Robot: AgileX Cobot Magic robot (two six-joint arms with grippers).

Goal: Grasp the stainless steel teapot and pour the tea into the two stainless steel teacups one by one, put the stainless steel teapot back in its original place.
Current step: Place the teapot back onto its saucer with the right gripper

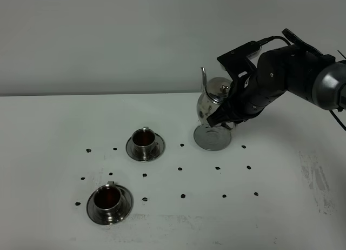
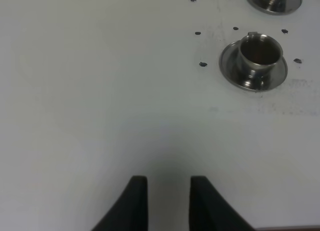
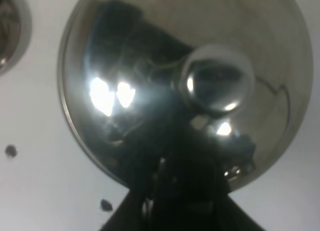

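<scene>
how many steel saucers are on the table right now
3. One under the near cup, one under the far cup, and a bare saucer beneath the lifted teapot. None looks hidden.

The right end effector (image 1: 224,113) hides the teapot's handle; up close the teapot (image 3: 200,81) blurs, its spout cut off.

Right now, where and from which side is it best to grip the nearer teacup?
Probably by the rim of the nearer teacup, from straight above: it stands upright and open on its saucer, holds tea, and its side tab looks too small to pinch.
</scene>
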